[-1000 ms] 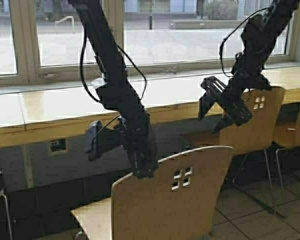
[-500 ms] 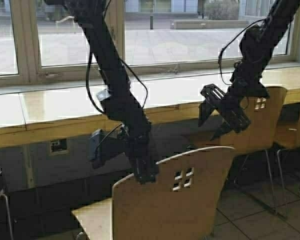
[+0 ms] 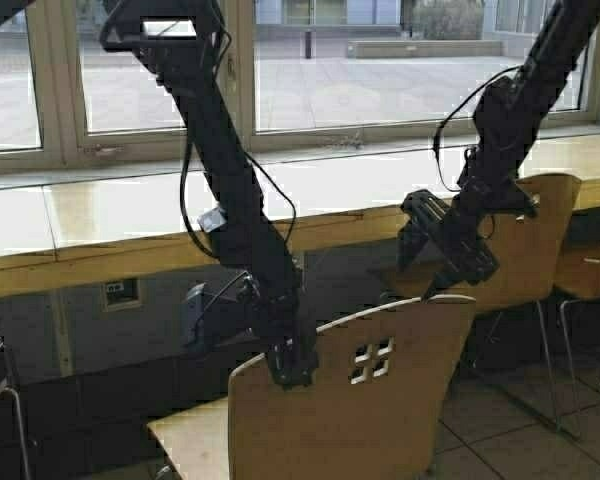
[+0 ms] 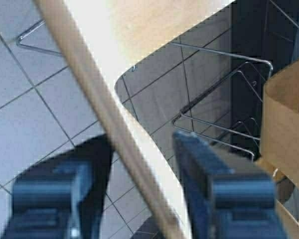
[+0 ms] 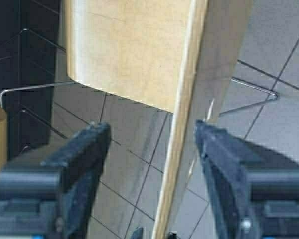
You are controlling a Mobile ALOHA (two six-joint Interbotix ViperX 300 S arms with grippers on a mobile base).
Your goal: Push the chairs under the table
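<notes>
Both claws are spread, straddling the light tan plywood chair (image 3: 350, 400) backrest at lower centre: left gripper (image 4: 139, 184), right gripper (image 5: 152, 164). The push toward the pale-topped long table (image 3: 110, 215) is best kept level and even.

No legible text or labels anywhere.

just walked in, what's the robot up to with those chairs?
Both arms are on the nearest chair, which stands short of the table. The left tool and right tool each straddle the top edge of its backrest, fingers open on either side of the plywood in both wrist views. Its seat is not yet under the table. A second chair stands by the table to the right.
</notes>
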